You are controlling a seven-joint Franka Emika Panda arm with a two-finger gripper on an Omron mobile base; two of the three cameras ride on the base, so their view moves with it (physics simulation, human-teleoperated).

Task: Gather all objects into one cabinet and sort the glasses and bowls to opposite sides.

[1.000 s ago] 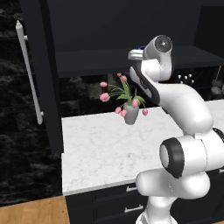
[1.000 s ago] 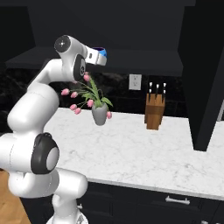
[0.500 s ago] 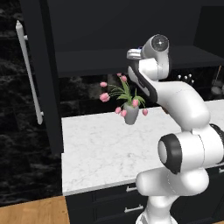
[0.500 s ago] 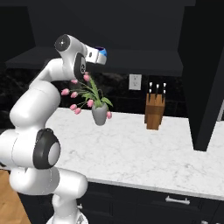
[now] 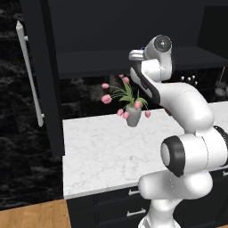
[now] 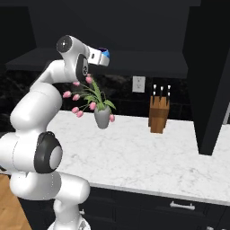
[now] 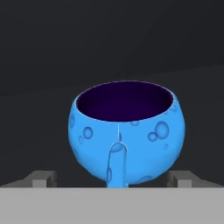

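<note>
Raised to shelf height: the gripper (image 6: 106,55), out at the end of the white arm (image 6: 42,96), level with the dark shelf (image 6: 148,63) of the black cabinet (image 5: 111,31). Between the fingers, 1 small bright blue bowl (image 7: 127,133), upright, dark inside, bubbled on the outside, with a thin handle-like strip facing the hand camera. In the hand view, 2 grey fingertips (image 7: 40,178) low at either side of the bowl, close to its lower flanks; contact itself hidden under the bowl's curve, so closed on it or merely bracketing it cannot be told for sure. In the right base view, a patch of the same blue (image 6: 104,55) at the gripper's tip, just above the front edge of the shelf. Behind the bowl, nothing but dark cabinet wall.

Below, on the white marble counter (image 5: 102,151): a grey vase of pink tulips (image 5: 132,111), directly under the arm's upper link. Farther right in the right base view, a wooden knife block (image 6: 159,114) against the back wall, with a white wall outlet (image 6: 138,84) just up and left of it. At the left of the left base view, a tall black cabinet door (image 5: 42,75), with its long white bar handle (image 5: 29,75). Under the counter, black base drawers (image 5: 116,207) with pale pulls.
</note>
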